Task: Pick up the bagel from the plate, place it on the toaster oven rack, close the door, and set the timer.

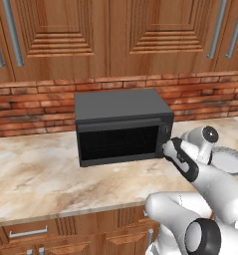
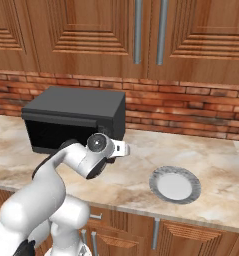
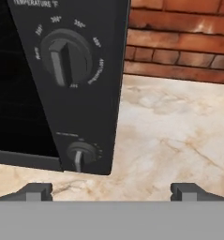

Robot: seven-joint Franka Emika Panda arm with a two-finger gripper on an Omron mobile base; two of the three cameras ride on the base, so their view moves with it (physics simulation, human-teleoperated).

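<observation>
Hand view: gripper [image 3: 111,191] is seen with jaws spread wide, nothing between them, both fingertips [image 3: 36,190] low in frame, over the marble counter [image 3: 179,140]. Oven [image 3: 62,84] control panel is directly ahead on the left: large temperature knob [image 3: 66,57] up top, smaller timer knob [image 3: 80,154] at the panel's bottom, just above and right of the left fingertip. Brick wall [image 3: 179,42] is seen behind.

Left base view: oven sits on the counter against the brick, door [image 1: 118,142] closed, dark glass facing out. Arm is reached in from the lower right, with the hand at the oven's right front edge by the panel. Plate [image 1: 230,159] is partly hidden behind the arm, right of the oven.

Right base view: plate lies well right of the oven, near the counter's front edge, with nothing on it. Bagel and rack cannot be made out through the dark glass.
</observation>
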